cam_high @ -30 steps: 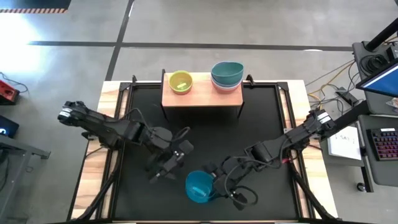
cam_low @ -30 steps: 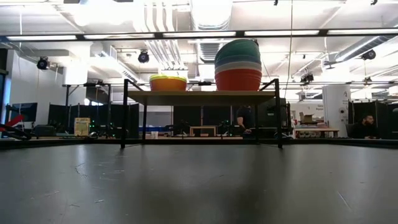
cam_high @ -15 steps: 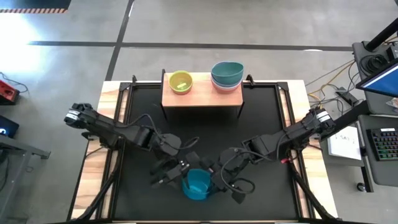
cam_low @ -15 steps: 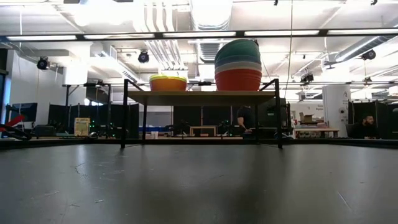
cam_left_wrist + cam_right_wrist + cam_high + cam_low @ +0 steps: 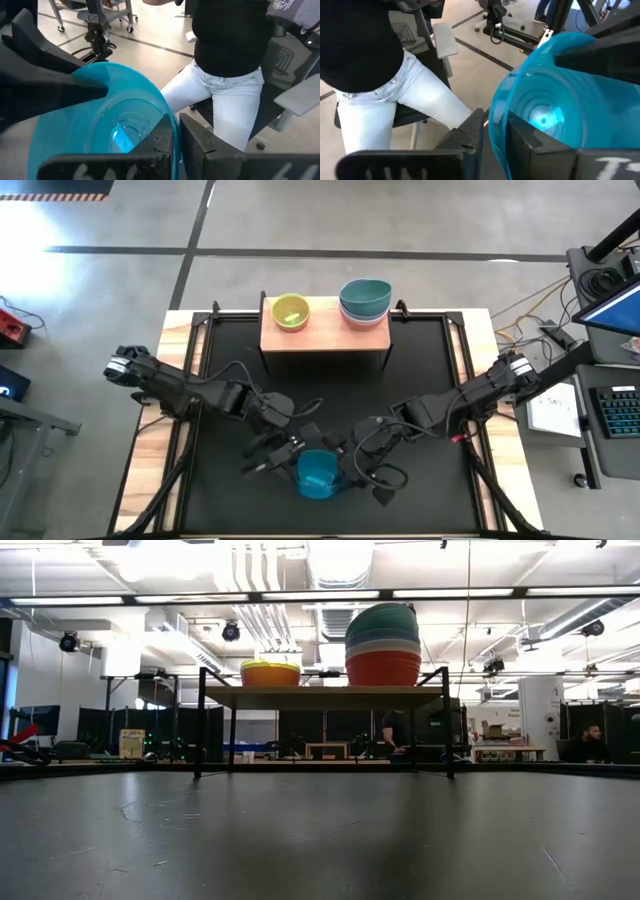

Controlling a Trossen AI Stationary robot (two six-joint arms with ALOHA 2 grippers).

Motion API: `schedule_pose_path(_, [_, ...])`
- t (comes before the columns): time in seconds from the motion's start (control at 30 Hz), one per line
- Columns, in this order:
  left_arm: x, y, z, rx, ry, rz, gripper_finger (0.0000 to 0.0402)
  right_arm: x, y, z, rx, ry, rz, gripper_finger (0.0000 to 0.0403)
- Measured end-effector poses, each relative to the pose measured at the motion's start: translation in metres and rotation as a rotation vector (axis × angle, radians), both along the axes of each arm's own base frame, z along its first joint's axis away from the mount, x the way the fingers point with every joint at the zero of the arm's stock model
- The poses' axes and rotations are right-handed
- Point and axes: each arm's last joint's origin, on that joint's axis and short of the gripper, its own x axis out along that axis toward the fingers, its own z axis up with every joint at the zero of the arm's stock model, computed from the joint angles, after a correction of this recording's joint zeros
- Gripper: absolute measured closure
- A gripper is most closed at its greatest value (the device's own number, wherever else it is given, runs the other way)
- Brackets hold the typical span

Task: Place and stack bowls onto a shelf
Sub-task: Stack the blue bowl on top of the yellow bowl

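A bright blue bowl [image 5: 318,477] hangs tipped near the table's near edge, between my two grippers. My left gripper [image 5: 297,467] is shut on the bowl's left rim. My right gripper [image 5: 343,470] is at the bowl's right rim with its fingers slightly parted, one inside and one outside the wall [image 5: 496,125]. On the shelf [image 5: 320,338] at the far side, a yellow-green bowl [image 5: 290,312] rests on its base at the left. A stack topped by a teal bowl [image 5: 365,298] stands at the right. The low view shows neither gripper nor the blue bowl. My left gripper pinches the blue bowl's rim [image 5: 173,122], one finger [image 5: 155,142] inside the bowl and one [image 5: 200,142] outside. The fingers point roughly level toward the table's near side. The bowl is tipped, its hollow turned toward the gripper. My right gripper straddles the opposite rim; whether a finger touches it I cannot tell.
A person in a black top and white trousers [image 5: 225,75] sits just beyond the near edge. Loose cables [image 5: 385,485] trail from my right arm over the black tabletop. The table between the shelf and the grippers is bare.
My left gripper has moved toward the table's right and near edges, reached the blue bowl's left rim and taken hold of it. The bowl has stayed about where my right gripper held it.
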Motion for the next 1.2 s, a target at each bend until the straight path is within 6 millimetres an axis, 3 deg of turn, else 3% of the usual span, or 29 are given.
schedule_pose_path(0.3, [-0.001, -0.001, 0.0, -0.013, 0.012, -0.03, 0.0401, -0.016, -0.01, 0.019, 0.009, -0.01, -0.031, 0.028])
schedule_pose_path(0.47, [-0.002, 0.003, -0.005, 0.028, 0.06, 0.02, 0.0401, -0.041, -0.023, 0.034, -0.066, 0.033, -0.143, 0.0252])
schedule_pose_path(0.6, [-0.001, 0.018, -0.01, 0.131, 0.081, 0.146, 0.0401, -0.06, -0.033, 0.042, -0.077, 0.114, -0.241, 0.0246])
schedule_pose_path(0.9, [0.003, 0.082, -0.007, 0.282, 0.058, 0.412, 0.0401, -0.083, -0.043, 0.038, -0.121, 0.295, -0.296, 0.0263])
schedule_pose_path(1.03, [-0.003, 0.124, 0.001, 0.31, 0.052, 0.541, 0.0401, -0.086, -0.044, 0.034, -0.171, 0.322, -0.275, 0.0268])
schedule_pose_path(1.2, [-0.014, 0.186, 0.006, 0.398, 0.063, 0.834, 0.0401, -0.096, -0.049, 0.033, -0.247, 0.339, -0.235, 0.0266])
